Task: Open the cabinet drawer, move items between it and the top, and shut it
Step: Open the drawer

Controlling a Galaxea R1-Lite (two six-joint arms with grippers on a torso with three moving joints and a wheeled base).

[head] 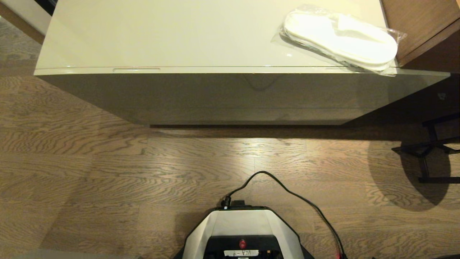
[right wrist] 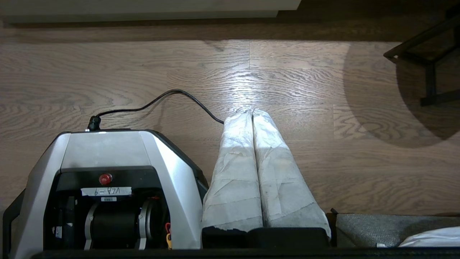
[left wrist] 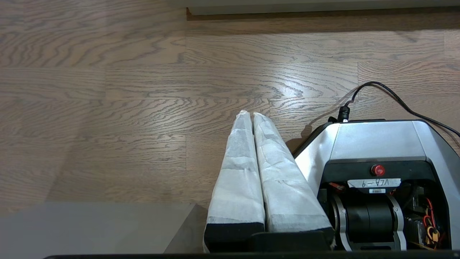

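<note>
- Your left end effector [left wrist: 253,115] hangs closed and empty beside the robot base [head: 242,225].
- Ahead of the base, the cabinet drawer [head: 230,97] sits shut, long axis crosswise.
- The slipper pair [head: 341,37] lies on the top [head: 161,32], nearer your closed, empty right end effector [right wrist: 251,111].

Hotel-like room: wrapped slippers [head: 341,37], wood floor [head: 107,172].

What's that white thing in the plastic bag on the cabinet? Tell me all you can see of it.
It is a pair of flat white slippers, stacked one on the other and sealed in a clear, crinkled plastic wrapper that catches the light. They look soft and unused. The pack lies flat and slanted on the glossy cream top at its front right corner, beside the brown wooden furniture. The wrapper's edge pokes slightly past the front edge. Only the top touches it; no gripper is near.
</note>
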